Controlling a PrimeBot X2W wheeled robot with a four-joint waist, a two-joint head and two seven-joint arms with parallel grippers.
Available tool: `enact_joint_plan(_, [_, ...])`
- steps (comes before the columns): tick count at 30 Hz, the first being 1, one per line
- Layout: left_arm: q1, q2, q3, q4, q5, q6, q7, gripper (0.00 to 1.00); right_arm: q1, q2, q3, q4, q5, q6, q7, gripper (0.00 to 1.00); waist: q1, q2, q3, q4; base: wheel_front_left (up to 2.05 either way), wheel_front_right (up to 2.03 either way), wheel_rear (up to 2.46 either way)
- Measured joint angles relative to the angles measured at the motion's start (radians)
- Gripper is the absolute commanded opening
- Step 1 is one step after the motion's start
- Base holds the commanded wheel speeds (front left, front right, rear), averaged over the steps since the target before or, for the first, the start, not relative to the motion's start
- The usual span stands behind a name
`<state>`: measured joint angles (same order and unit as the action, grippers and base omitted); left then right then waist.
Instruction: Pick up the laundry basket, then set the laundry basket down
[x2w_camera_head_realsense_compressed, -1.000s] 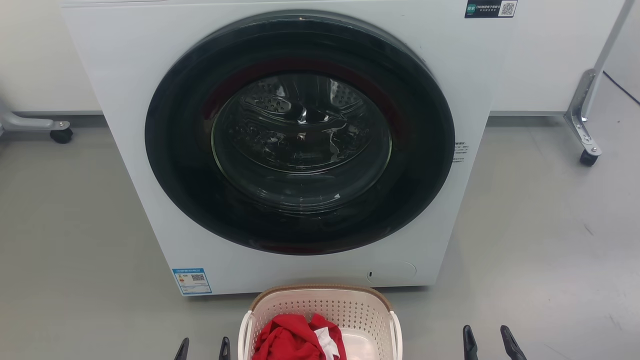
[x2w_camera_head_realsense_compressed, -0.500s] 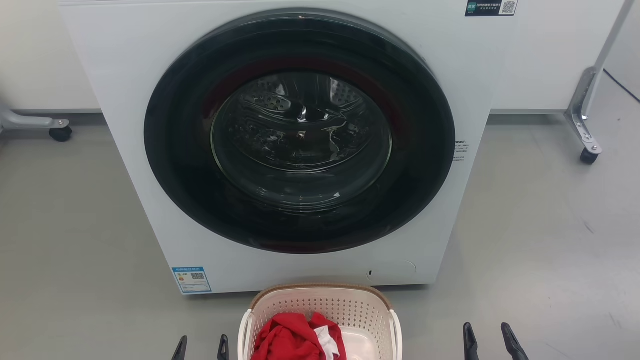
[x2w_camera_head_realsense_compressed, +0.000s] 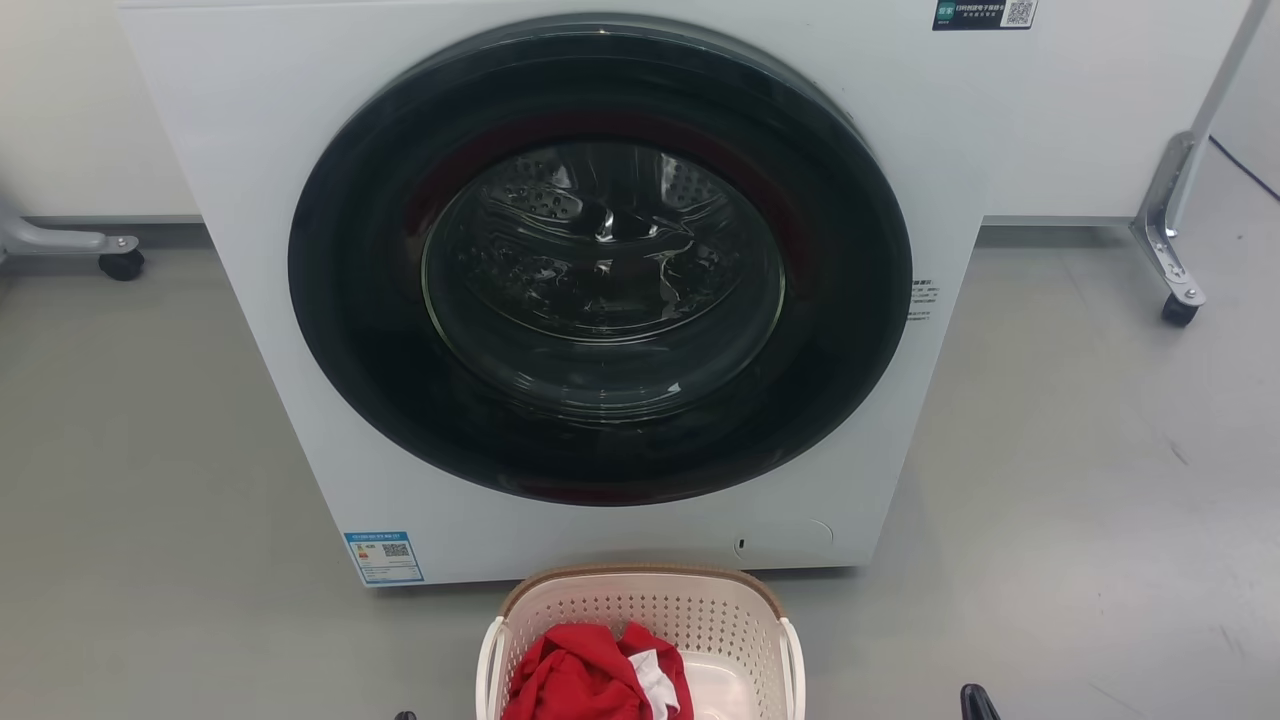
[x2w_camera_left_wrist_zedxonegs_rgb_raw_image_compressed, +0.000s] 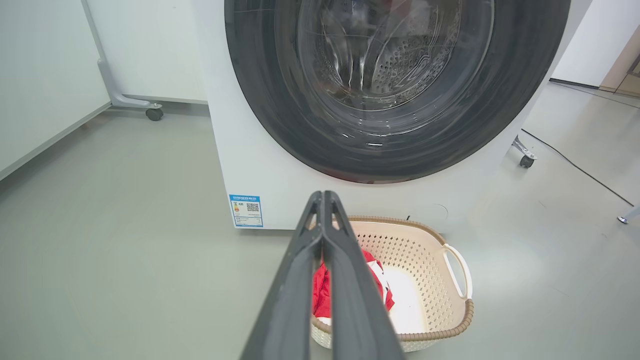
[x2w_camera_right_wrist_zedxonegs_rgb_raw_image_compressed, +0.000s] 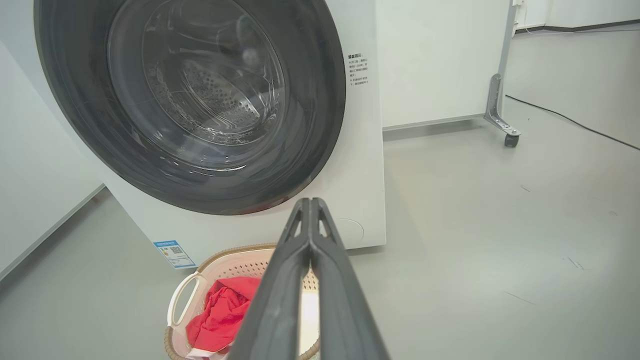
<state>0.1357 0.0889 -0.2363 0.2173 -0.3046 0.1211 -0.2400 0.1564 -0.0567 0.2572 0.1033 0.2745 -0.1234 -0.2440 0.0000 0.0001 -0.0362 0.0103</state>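
The laundry basket (x2w_camera_head_realsense_compressed: 650, 612) stands on the grey floor right in front of the washing machine, cream with a brown rim and white side handles, holding red clothing (x2w_camera_head_realsense_compressed: 575, 675). In the head view, only a dark tip of my left gripper (x2w_camera_head_realsense_compressed: 404, 715) pokes up left of the basket, and a tip of my right gripper (x2w_camera_head_realsense_compressed: 975, 702) shows to its right, both apart from it. The left wrist view has the left gripper (x2w_camera_left_wrist_zedxonegs_rgb_raw_image_compressed: 324, 197) shut and empty above the laundry basket (x2w_camera_left_wrist_zedxonegs_rgb_raw_image_compressed: 420, 260). My right gripper (x2w_camera_right_wrist_zedxonegs_rgb_raw_image_compressed: 310, 202) is likewise shut and empty over the laundry basket (x2w_camera_right_wrist_zedxonegs_rgb_raw_image_compressed: 235, 260).
The white washing machine (x2w_camera_head_realsense_compressed: 250, 200) with its dark round door (x2w_camera_head_realsense_compressed: 600, 260) closed rises just behind the basket. Wheeled metal frame legs stand at the left (x2w_camera_head_realsense_compressed: 122, 265) and right (x2w_camera_head_realsense_compressed: 1178, 310). A black cable (x2w_camera_left_wrist_zedxonegs_rgb_raw_image_compressed: 575, 165) runs over the floor on the right.
Both grippers showed two spread fingers beside the basket in the head view; now only one low tip of each shows at the bottom edge. The basket has not moved.
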Motion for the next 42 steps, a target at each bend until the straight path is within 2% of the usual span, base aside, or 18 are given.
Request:
enact_joint_plan(4, [-0.002, -0.001, 0.009, 0.002, -0.021, -0.008, 0.009, 0.0, -0.002, 0.001, -0.012, 0.002, 0.032, 0.007, 0.007, 0.0, 0.0, 0.0, 0.002, 0.0, 0.0, 0.0, 0.0])
enact_joint_plan(10, [-0.006, -0.004, 0.035, 0.006, -0.13, -0.026, 0.036, 0.0, -0.01, 0.002, -0.04, 0.012, 0.134, 0.02, 0.037, 0.0, 0.0, 0.0, 0.004, -0.001, 0.0, 0.0, 0.0])
enact_joint_plan(42, [-0.075, -0.02, 0.144, 0.033, -0.565, -0.105, 0.161, 0.0, -0.091, 0.007, -0.174, 0.079, 0.58, 0.103, 0.165, 0.0, 0.0001, 0.0, 0.017, -0.004, 0.0, 0.0, 0.0])
